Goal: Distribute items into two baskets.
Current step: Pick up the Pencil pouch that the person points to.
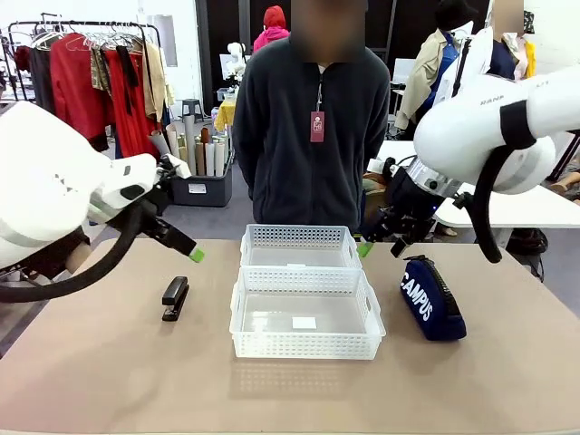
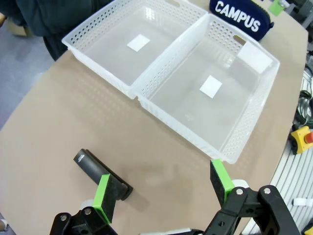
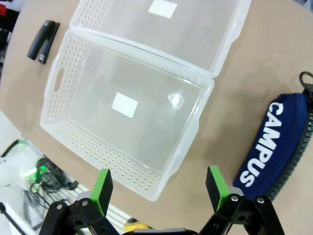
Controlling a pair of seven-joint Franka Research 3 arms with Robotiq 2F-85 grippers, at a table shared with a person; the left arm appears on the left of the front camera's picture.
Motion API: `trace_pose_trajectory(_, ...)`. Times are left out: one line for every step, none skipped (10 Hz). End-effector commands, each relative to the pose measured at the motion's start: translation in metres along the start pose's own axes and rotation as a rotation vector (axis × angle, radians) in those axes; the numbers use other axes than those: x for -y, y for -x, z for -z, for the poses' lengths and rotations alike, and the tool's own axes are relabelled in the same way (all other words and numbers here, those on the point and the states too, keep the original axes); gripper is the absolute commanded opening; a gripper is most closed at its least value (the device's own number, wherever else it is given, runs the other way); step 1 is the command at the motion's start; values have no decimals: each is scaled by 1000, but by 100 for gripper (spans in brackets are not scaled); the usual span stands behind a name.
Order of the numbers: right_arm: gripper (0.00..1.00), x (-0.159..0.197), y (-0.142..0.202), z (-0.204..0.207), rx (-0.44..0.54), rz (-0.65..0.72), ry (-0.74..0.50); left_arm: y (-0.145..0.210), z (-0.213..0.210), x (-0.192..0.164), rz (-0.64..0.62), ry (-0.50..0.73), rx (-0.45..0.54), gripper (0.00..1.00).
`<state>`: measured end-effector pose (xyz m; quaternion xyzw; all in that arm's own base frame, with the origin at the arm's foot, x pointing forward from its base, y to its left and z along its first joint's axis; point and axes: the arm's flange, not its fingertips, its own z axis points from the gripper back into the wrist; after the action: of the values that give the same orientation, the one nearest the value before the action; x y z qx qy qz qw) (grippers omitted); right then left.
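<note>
Standing by the table, I see the two white lattice baskets set in the middle, touching along their long sides. The near basket is in front and the far basket behind it, towards the person in a dark fleece at the far edge. Each basket has a small white sticker on its floor.

The black stapler lies flat on the tabletop to the left of the near basket, apart from it, its length running near to far. The navy pouch, its white "CAMPUS" lettering facing up, lies on the right side of the table. It is just beside the near basket's right end but not touching it.

The left gripper hangs in the air over the left part of the table, above the stapler and a little beyond it. Its green-padded fingers are spread wide with only tabletop between them. In its own wrist view one finger overlaps the stapler's end, though the gripper is clear of it. The right gripper hovers off the far basket's right end, on the far side of the pouch. Its fingers too stand wide apart, gripping nothing. Its wrist view looks down on the near basket, with the pouch off to one side.
</note>
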<state>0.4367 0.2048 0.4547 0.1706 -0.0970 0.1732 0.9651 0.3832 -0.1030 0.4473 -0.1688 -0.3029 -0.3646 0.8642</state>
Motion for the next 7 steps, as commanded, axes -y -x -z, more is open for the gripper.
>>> trace_pose_trajectory(100,6,-6,0,103,-52,3,-5,7,8,-8,-15,-10,100)
trace_pose_trajectory(100,0,0,0,0,0,0,-5,7,8,-8,-15,-10,100)
trace_pose_trajectory(100,0,0,0,0,0,0,-5,7,8,-8,-15,-10,100)
trace_pose_trajectory(100,0,0,0,0,0,0,-5,7,8,-8,-15,-10,100)
trace_pose_trajectory(100,0,0,0,0,0,0,-5,7,8,-8,-15,-10,100)
trace_pose_trajectory(100,0,0,0,0,0,0,-5,7,8,-8,-15,-10,100)
trace_pose_trajectory(100,0,0,0,0,0,0,-5,7,8,-8,-15,-10,100)
